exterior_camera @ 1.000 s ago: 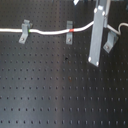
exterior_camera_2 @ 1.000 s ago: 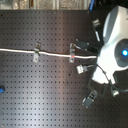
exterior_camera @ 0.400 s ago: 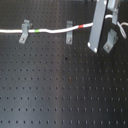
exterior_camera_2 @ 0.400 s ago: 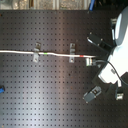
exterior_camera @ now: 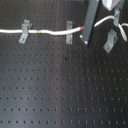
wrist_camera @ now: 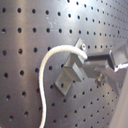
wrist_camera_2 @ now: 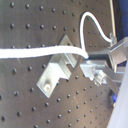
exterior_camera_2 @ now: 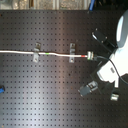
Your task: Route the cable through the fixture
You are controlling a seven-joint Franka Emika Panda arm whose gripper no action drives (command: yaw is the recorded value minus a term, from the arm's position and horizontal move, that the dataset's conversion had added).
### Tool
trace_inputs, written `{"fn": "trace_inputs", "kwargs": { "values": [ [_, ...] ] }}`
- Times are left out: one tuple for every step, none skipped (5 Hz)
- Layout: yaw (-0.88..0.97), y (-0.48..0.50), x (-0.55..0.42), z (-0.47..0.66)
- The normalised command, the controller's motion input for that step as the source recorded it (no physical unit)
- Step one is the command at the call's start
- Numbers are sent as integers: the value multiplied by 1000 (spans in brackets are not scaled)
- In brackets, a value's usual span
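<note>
The white cable (exterior_camera: 50,32) runs in from the first exterior view's left. It passes through two grey fixture clips (exterior_camera: 23,32) (exterior_camera: 69,32), with its green band (exterior_camera: 40,32) between them and its red band (exterior_camera: 80,31) just past the second. My gripper (exterior_camera: 83,34) is shut on the cable well to the right of the red band. The same line of cable (exterior_camera_2: 20,52), clips and gripper (exterior_camera_2: 90,55) shows in the second exterior view. In both wrist views the cable (wrist_camera: 47,60) (wrist_camera_2: 35,51) runs into the closed fingertips, just above a third clip (wrist_camera: 70,74) (wrist_camera_2: 56,74).
The third clip (exterior_camera: 111,40) stands to the first exterior view's right of the gripper, and a loose loop of cable (exterior_camera: 107,20) curls above it. The black perforated board (exterior_camera: 60,85) stretches toward the front. A small blue object (exterior_camera_2: 1,90) sits at the second exterior view's left edge.
The gripper has moved up and slightly left in the first exterior view, still holding the cable. In the second exterior view the arm's white body has shifted right.
</note>
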Motion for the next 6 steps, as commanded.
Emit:
{"fn": "trace_inputs", "kwargs": {
  "values": [
    [591,251,-191,90],
    [257,11,-145,103],
    [-126,-169,-172,87],
    [-97,-292,-166,1],
    [0,-124,-66,10],
    [43,-34,-60,123]
  ]
}}
